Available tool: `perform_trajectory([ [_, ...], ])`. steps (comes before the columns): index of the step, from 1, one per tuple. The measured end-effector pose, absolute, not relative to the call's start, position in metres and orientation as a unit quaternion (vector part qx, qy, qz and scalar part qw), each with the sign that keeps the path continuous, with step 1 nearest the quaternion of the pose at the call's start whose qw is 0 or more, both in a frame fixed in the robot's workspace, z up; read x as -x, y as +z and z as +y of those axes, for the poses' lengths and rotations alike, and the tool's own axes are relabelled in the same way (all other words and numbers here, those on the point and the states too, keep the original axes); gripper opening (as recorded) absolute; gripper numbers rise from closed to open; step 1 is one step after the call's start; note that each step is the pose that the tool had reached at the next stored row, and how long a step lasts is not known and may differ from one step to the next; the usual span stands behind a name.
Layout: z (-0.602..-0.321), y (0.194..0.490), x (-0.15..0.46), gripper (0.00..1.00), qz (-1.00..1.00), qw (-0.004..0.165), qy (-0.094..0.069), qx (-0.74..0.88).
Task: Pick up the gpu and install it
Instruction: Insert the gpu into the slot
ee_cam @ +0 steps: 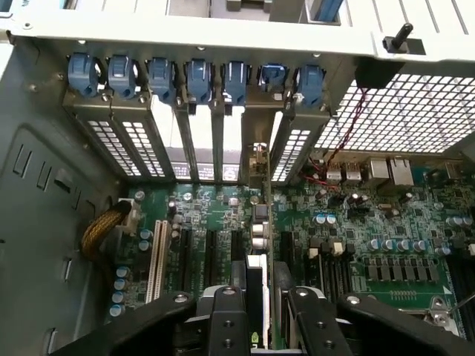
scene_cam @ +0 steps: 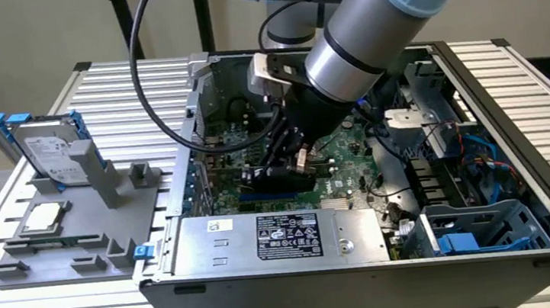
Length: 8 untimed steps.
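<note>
GPU (ee_cam: pixel 264 245) is sitting edge-on in the pincer (ee_cam: pixel 266 315), pinched over the motherboard (ee_cam: pixel 386 222) slots inside the case (scene_cam: pixel 370 282); misalignment with the slot is risking bent contacts.

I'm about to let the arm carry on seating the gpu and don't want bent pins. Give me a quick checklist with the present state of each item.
1. Pincer grips the gpu: ok, fingers close on the card's top edge.
2. Card upright, edge-on over the motherboard: ok.
3. Card's bracket end points at the open rear slot: ok.
4. Card fully seated in its slot: cannot tell.
5. Blue retention clips clear of the bracket: cannot tell.
6. Hard drive left in the grey holder outside the case: ok.
</note>
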State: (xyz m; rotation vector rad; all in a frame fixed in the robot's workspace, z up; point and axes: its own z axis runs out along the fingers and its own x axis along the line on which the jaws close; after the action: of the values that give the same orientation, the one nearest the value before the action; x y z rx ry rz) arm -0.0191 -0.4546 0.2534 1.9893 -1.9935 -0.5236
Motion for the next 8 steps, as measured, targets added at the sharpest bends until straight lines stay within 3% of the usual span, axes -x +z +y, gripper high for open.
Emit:
perform_trajectory([
  [8, -0.4542, 0.2510, 0.0196, 0.00, -0.692, 0.138, -0.182, -0.685],
])
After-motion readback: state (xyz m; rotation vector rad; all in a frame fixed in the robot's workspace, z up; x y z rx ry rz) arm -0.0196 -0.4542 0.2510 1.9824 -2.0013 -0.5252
